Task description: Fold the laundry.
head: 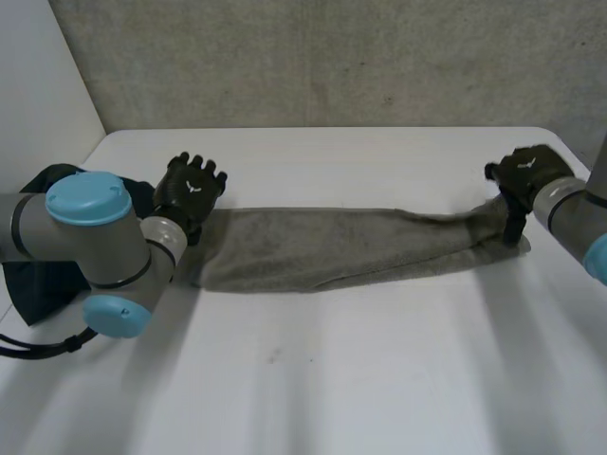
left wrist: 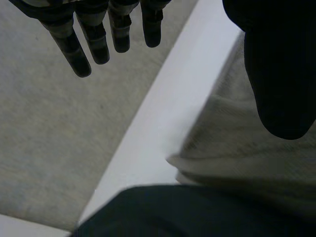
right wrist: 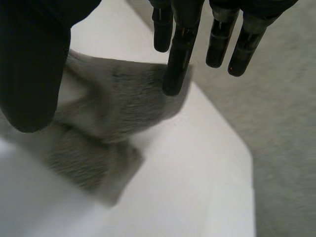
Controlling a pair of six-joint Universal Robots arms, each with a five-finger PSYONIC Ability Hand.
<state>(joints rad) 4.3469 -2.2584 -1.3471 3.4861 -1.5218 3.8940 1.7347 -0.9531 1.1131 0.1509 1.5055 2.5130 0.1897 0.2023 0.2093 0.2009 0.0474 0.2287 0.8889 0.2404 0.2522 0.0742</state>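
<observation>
While the grey towel (head: 322, 248) lies stretched in a long band across the middle of the frame on the white table (head: 379, 379), the left hand (head: 190, 190) hangs released over its left end, fingers (left wrist: 79, 54) straight, holding nothing. At the right edge the right hand (head: 522, 175) is released too, one straight fingertip (right wrist: 173, 84) touching the towel's rumpled, raised end. A dark cloth (head: 28, 275) lies at the left edge.

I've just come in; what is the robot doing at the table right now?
A grey towel lies on the white table, folded into a long strip. The left hand, fingers straight, is at its left end without gripping. The right hand is at the right end, where the cloth is bunched; it is not gripping. A dark garment sits beside the left arm.
</observation>
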